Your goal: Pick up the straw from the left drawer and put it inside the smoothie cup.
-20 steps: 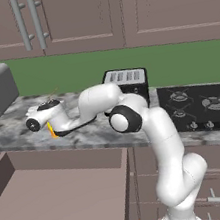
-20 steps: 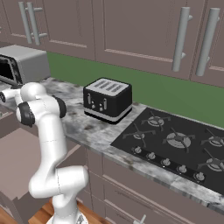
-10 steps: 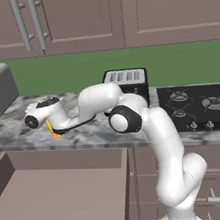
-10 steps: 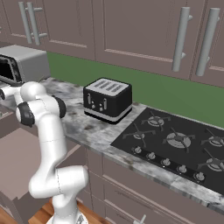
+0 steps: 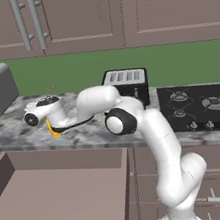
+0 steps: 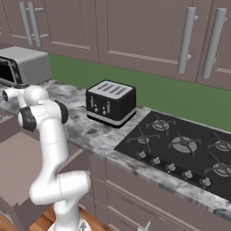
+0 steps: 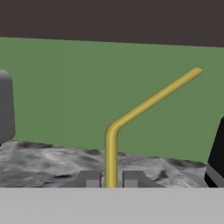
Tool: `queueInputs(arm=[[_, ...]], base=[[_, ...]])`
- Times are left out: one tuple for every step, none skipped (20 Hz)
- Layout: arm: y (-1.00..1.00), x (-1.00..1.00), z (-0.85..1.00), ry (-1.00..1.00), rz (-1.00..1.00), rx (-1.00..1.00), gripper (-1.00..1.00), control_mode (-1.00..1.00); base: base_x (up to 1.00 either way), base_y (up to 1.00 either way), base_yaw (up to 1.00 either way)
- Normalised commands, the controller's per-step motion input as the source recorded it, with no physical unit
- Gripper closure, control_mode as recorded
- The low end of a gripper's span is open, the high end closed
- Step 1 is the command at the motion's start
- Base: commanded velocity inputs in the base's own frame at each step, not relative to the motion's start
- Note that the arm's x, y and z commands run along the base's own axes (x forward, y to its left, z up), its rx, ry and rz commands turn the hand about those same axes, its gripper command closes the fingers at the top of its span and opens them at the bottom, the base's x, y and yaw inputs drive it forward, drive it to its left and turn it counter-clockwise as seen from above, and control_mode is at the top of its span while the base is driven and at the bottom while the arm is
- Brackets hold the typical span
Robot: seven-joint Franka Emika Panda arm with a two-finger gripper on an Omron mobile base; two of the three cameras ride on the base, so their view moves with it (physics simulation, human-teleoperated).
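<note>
Straw (image 7: pixel 111 153) sat clamped between the gripper (image 7: pixel 111 178) tips, bent end pointing toward 2 o'clock in the hand view. Over the last second the arm barely shifted above the counter (image 5: pixel 15 135), hovering by the yellow smoothie cup (image 5: pixel 53 131); insertion seemed imminent.

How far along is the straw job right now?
Done: the left drawer stands open with a bare bottom, and the straw is out of it. In hand: the gripper is shut on the straw, bent end up, with the hand over the counter. Left: getting the straw into the smoothie cup; something yellow under the hand in the left base view may be it, but I cannot tell.
</note>
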Motion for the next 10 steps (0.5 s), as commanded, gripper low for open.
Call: queueInputs(arm=[[0.16, 0.25, -0.15, 0.0, 0.0, 0.0, 1.0, -1.0], [0.16, 0.23, -0.15, 0.0, 0.0, 0.0, 1.0, -1.0], [0.16, 0.19, -0.14, 0.0, 0.0, 0.0, 1.0, -1.0], [0.18, 0.16, -0.15, 0.0, 0.0, 0.0, 1.0, -1.0], [0.18, 0.14, -0.17, 0.0, 0.0, 0.0, 1.0, -1.0], [0.14, 0.04, -0.2, 0.0, 0.0, 0.0, 1.0, -1.0], [0.09, 0.0, -0.21, 0.0, 0.0, 0.0, 1.0, -1.0], [0.04, 0.0, -0.24, 0.0, 0.0, 0.0, 1.0, -1.0], [0.03, 0.0, -0.21, 0.0, 0.0, 0.0, 1.0, -1.0], [0.02, 0.0, -0.2, 0.0, 0.0, 0.0, 1.0, -1.0]], base=[[0.0, 0.0, 0.0], [0.0, 0.0, 0.0], [0.0, 0.0, 0.0], [0.0, 0.0, 0.0], [0.0, 0.0, 0.0], [0.0, 0.0, 0.0], [0.0, 0.0, 0.0], [0.0, 0.0, 0.0], [0.0, 0.0, 0.0], [0.0, 0.0, 0.0]])
